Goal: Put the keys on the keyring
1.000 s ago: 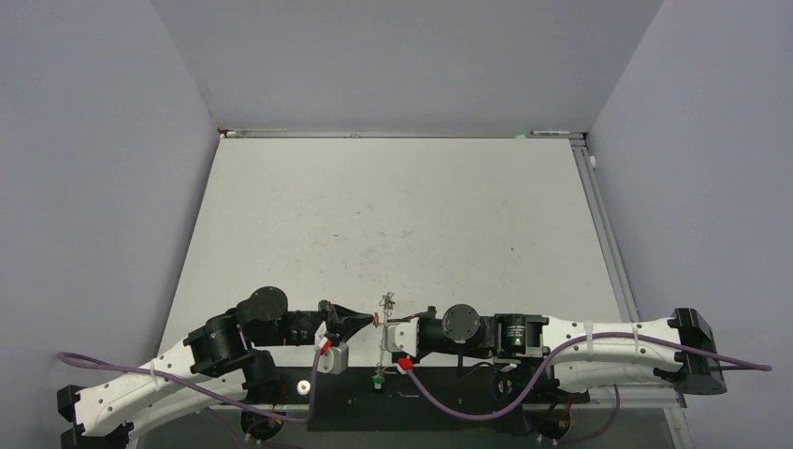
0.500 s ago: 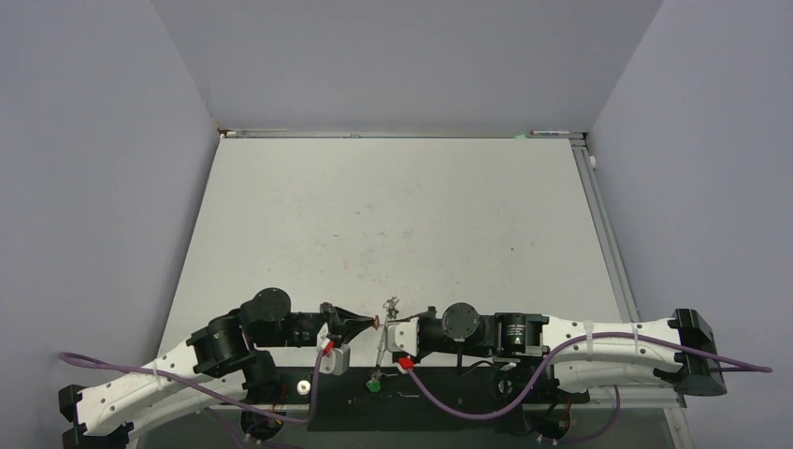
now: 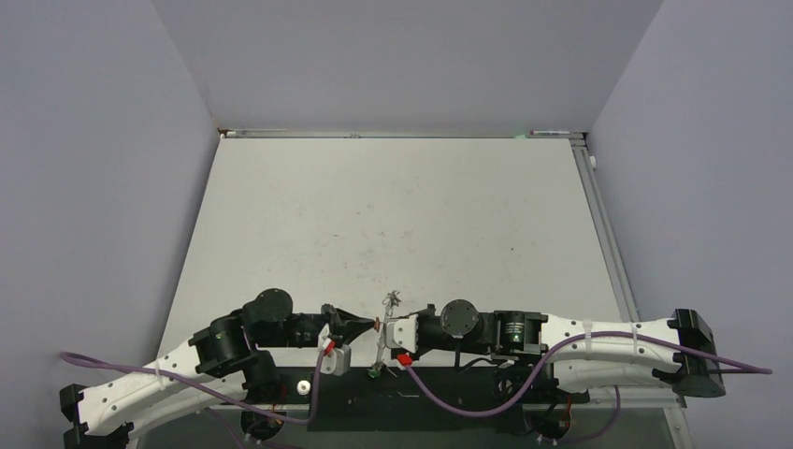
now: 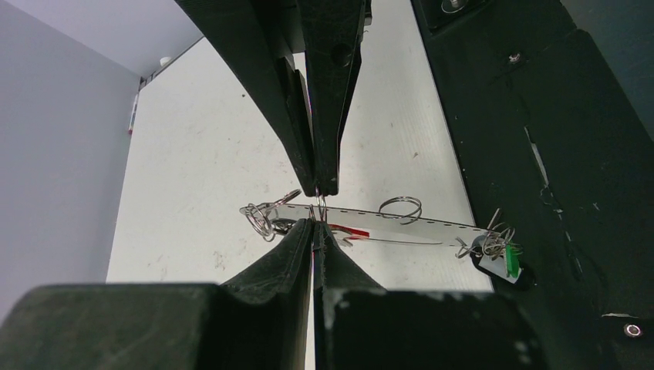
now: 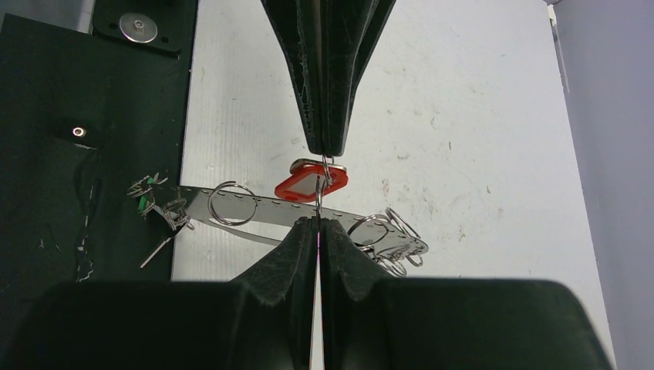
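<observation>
Your left gripper [image 4: 312, 225] has its jaws closed on the red-tagged key [image 5: 308, 183] by its small ring, above the table [image 3: 421, 215] near edge. Tip to tip with it, the right gripper [image 5: 318, 222] appears to pinch the keyring [image 5: 262, 206] wire. Feed the ring along slowly, with no twisting

White counter [image 3: 402, 215] in shot, scuffed and speckled with small marks. Grey walls [image 3: 93, 140] close it in on 3 sides. A metal rail [image 3: 606, 234] runs down its right edge. At the near edge, a black plate [image 5: 92, 116], a round silver fastener [image 5: 137, 27] set in it.
</observation>
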You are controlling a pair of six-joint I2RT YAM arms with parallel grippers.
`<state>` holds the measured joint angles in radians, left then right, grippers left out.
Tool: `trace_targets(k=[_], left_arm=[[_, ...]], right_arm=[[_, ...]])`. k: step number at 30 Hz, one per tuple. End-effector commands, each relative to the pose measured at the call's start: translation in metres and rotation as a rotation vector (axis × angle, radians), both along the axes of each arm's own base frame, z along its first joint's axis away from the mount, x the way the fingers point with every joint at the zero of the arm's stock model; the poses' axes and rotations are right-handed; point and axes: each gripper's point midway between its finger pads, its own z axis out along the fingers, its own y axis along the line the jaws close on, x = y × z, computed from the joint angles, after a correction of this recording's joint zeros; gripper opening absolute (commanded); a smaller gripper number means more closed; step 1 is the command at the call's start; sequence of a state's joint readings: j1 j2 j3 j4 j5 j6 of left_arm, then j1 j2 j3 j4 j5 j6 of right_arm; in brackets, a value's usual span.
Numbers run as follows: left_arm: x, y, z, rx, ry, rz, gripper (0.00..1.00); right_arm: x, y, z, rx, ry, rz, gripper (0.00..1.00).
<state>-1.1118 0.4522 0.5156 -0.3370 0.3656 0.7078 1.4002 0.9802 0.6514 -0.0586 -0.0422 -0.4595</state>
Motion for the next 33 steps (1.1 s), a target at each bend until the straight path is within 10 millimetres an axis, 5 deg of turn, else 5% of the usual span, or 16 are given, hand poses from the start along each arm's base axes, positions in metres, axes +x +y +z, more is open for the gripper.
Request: trace_targets(k=[1,33], left_arm=[[-0.007,-0.006,0.015,-0.061,0.007,-0.036,0.00],[-0.020,-0.008,0.007,-0.044,0.052,-0.101,0.00]], right_arm=[[0.001,0.015,0.038,0.115,-0.005,0.008,0.05],[0.002,0.012,0.036,0.098,0.011,0.001,0.05]])
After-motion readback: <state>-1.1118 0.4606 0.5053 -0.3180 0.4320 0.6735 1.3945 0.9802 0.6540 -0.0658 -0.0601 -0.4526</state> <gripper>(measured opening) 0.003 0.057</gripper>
